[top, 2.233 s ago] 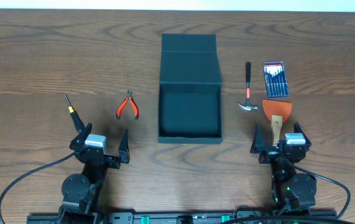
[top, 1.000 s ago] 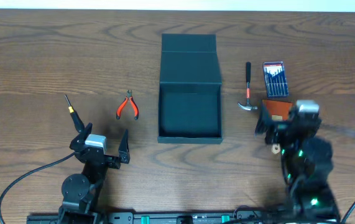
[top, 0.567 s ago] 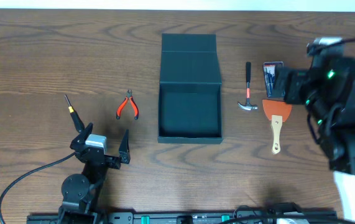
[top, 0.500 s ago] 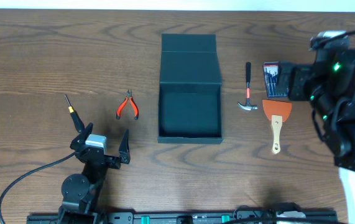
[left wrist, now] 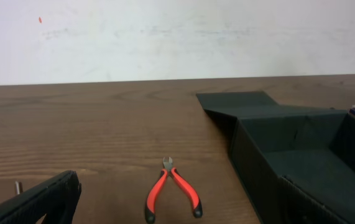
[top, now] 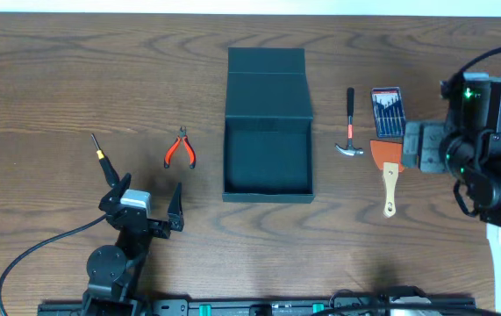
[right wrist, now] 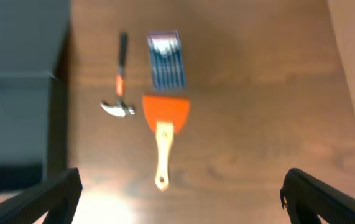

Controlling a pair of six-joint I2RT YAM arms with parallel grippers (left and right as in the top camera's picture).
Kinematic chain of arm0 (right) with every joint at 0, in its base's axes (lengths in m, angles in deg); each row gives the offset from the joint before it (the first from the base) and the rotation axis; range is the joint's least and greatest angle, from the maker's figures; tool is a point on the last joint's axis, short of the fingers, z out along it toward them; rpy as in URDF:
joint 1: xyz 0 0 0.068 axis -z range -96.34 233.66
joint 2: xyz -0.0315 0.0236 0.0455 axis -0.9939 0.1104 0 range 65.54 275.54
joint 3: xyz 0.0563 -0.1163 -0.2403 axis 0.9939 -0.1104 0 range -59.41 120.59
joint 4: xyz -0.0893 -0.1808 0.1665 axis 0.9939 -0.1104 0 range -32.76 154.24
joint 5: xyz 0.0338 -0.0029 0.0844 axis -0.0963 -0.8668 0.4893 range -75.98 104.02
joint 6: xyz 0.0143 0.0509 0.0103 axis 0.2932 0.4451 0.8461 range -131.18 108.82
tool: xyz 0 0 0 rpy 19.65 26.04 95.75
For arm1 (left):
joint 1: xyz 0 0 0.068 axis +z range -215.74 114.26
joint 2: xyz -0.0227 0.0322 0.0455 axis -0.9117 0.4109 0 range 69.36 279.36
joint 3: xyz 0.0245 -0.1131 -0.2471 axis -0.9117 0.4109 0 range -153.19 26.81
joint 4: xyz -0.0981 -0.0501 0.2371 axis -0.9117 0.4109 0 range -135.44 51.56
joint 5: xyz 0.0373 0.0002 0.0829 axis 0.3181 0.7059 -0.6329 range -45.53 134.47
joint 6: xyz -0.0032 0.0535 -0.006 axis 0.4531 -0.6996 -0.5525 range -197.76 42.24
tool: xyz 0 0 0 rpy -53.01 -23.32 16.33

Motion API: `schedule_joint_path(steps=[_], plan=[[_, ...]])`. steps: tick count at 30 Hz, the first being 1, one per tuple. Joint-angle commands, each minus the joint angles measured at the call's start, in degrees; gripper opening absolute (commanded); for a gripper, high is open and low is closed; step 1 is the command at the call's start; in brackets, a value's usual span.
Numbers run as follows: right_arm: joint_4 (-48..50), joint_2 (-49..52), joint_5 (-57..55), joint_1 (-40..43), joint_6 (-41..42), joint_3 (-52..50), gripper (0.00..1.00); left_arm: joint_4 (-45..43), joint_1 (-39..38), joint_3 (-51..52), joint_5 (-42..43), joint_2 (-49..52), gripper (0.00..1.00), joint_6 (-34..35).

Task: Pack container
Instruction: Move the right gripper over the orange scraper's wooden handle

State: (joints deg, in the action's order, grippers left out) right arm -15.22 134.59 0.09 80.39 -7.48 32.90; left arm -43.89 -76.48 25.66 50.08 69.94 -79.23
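Right, status: the container (top: 268, 162) sits mid-worktop (top: 57, 70), open, lid flap laid back on the far side, nothing inside it yet. My right hand (right wrist: 180, 180) hangs high over the tool cluster to the container's right, fingers apart, nothing between them. The left hand (top: 149, 186) is parked at the near edge, fingers apart too, empty.

Risks I see:
- **Tight cluster:** the scraper (top: 390, 171) blade sits just beside the hammer (top: 349, 123) head and right up against the blue driver set (top: 387, 111). Touching or nearly, can't tell. Coming down on any one of them, a finger likely nudges a neighbour.
- **Thin target:** the scraper lies flat, so a pinch across its wooden handle could slip or skate it along the worktop.
- **Soft view:** the right wrist view is blurred, so I don't trust it for fine alignment.
- **Long handles:** carried low, they could catch the container's right wall on the way in.

Room:
- **By the container:** only a narrow bare strip between it and the hammer.
- **Right side:** plenty of bare wood nearer than the scraper handle and right of the cluster, but the worktop edge lies that way.
- **Left side:** easy. The pliers (top: 180, 147) and the lone screwdriver (top: 101, 156) lie well apart from each other and from the container.
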Motion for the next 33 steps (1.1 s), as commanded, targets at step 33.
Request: schedule_joint_path(steps=[33], plan=[[15.5, 3.7, 12.0, 14.8, -5.1, -27.6, 0.99, 2.1, -0.3, 0.9, 1.3, -0.3, 0.99, 0.3]])
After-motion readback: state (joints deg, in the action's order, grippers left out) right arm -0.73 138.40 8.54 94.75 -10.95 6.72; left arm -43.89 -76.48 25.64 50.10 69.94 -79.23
